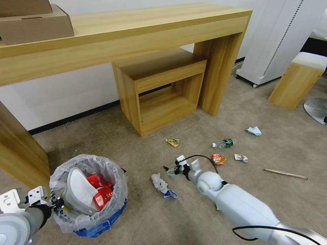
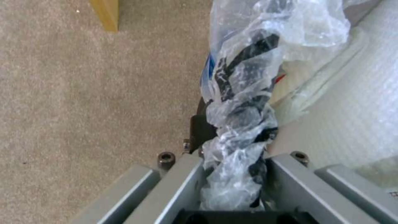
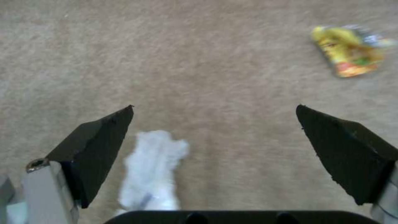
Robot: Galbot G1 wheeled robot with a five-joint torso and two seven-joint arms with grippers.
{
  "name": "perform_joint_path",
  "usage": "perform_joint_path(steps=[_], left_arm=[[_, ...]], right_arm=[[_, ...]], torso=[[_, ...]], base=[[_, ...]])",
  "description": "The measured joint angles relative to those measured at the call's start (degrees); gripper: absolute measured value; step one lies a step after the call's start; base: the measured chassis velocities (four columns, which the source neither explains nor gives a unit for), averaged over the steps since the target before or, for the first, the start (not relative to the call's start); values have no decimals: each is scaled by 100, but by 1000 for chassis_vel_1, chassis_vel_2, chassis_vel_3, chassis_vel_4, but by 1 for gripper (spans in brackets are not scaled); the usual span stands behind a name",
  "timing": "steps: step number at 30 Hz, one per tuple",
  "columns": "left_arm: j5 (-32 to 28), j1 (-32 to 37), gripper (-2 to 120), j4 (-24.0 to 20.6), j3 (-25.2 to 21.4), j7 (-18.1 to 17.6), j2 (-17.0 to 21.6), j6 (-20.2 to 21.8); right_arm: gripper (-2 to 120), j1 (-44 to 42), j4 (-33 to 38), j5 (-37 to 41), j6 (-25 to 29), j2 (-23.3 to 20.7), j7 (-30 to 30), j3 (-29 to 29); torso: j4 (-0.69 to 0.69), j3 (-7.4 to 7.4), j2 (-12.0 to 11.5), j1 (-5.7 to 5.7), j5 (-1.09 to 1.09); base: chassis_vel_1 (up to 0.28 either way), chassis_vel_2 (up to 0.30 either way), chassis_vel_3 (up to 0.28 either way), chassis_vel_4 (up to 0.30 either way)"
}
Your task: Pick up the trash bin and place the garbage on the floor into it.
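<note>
The blue trash bin [image 1: 102, 226], lined with a clear plastic bag, stands on the beige floor [image 1: 143, 211] at the near left. It holds a white slipper [image 1: 80, 189] and red wrappers [image 1: 102, 195]. My left gripper [image 1: 58, 203] [image 2: 232, 146] is shut on the bag-covered rim [image 2: 244, 62]. My right gripper [image 1: 169, 170] [image 3: 215, 107] hangs open just above the carpet, with a white tissue [image 1: 159, 181] [image 3: 153, 168] beside one finger. A yellow wrapper [image 1: 172, 142] [image 3: 348, 51], small bottle [image 1: 224, 143], orange wrapper [image 1: 218, 159], white wrapper [image 1: 240, 157], wooden stick [image 1: 285, 174] and pale blue tissue [image 1: 254, 130] lie scattered farther off.
A long wooden desk [image 1: 153, 30] spans the back with a wooden cube shelf [image 1: 160, 92] under it and cardboard boxes [image 1: 34, 20] on top. A white appliance [image 1: 279, 41], a cushioned wooden stool [image 1: 299, 80] and a round metal base [image 1: 316, 109] stand at the right.
</note>
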Motion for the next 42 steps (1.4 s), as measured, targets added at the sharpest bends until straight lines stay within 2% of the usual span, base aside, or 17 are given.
perform_joint_path(steps=[9, 29, 36, 39, 40, 42], left_arm=[[56, -30, 0, 61, 49, 3, -59, 0], [265, -59, 0, 131, 194, 32, -294, 4], [310, -26, 0, 125, 197, 52, -322, 6], [311, -23, 0, 111, 193, 55, -322, 7], [319, -21, 0, 101, 194, 55, -324, 7], [325, -20, 0, 99, 198, 57, -328, 6]], right_arm=[[100, -157, -313, 96, -400, 435, 319, -83], [100, -317, -1232, -174, -40, 961, 187, -111], [100, -388, -1353, -260, 37, 1026, 150, -47], [96, -404, -1373, -261, 57, 1030, 152, -34], [89, -413, -1384, -262, 79, 1030, 148, -10], [86, -417, -1386, -261, 85, 1028, 143, 0]], torso=[[-1, 0, 0, 0, 1], [0, -1, 0, 0, 2], [0, 0, 0, 0, 1], [0, 0, 0, 0, 1], [0, 0, 0, -1, 1], [0, 0, 0, 0, 2]], base=[[0, 0, 0, 0], [0, 0, 0, 0], [0, 0, 0, 0], [0, 0, 0, 0], [0, 0, 0, 0], [0, 0, 0, 0]])
